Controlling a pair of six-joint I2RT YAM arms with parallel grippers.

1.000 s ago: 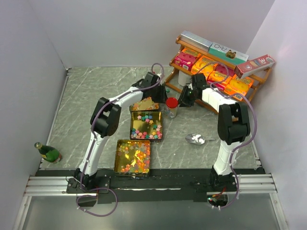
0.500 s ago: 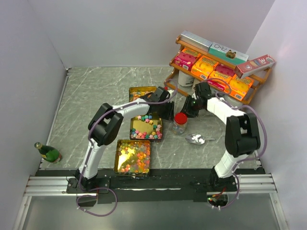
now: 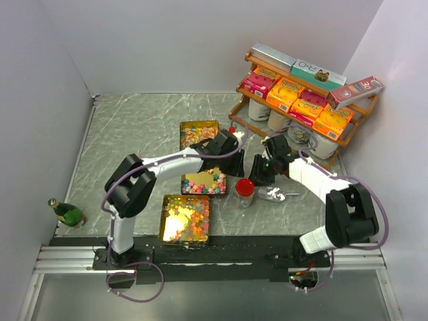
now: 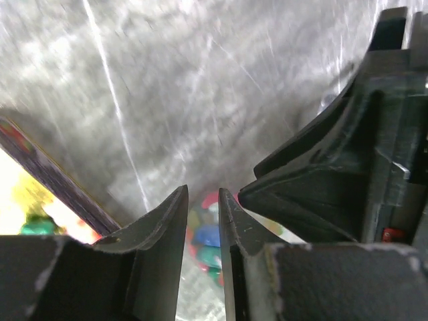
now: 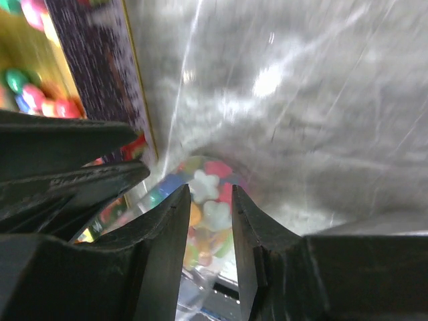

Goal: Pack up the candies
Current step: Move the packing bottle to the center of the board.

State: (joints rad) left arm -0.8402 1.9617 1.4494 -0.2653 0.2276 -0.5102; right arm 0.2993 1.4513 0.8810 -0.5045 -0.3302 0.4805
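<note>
The candies (image 3: 190, 224) are lying in 3 open tins (image 3: 192, 178) left of the red-lidded jar (image 3: 245, 195), and more are sitting inside the jar, so packing is likely remaining unfinished. The left gripper (image 4: 202, 197) and right gripper (image 5: 210, 190) are hovering just beside the jar with jaws narrowly apart. Neither has it between its jaws.

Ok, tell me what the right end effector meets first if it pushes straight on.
Most likely the clear jar of candies, showing between the fingertips of the right end effector; depth is unclear, so it may already touch.
</note>
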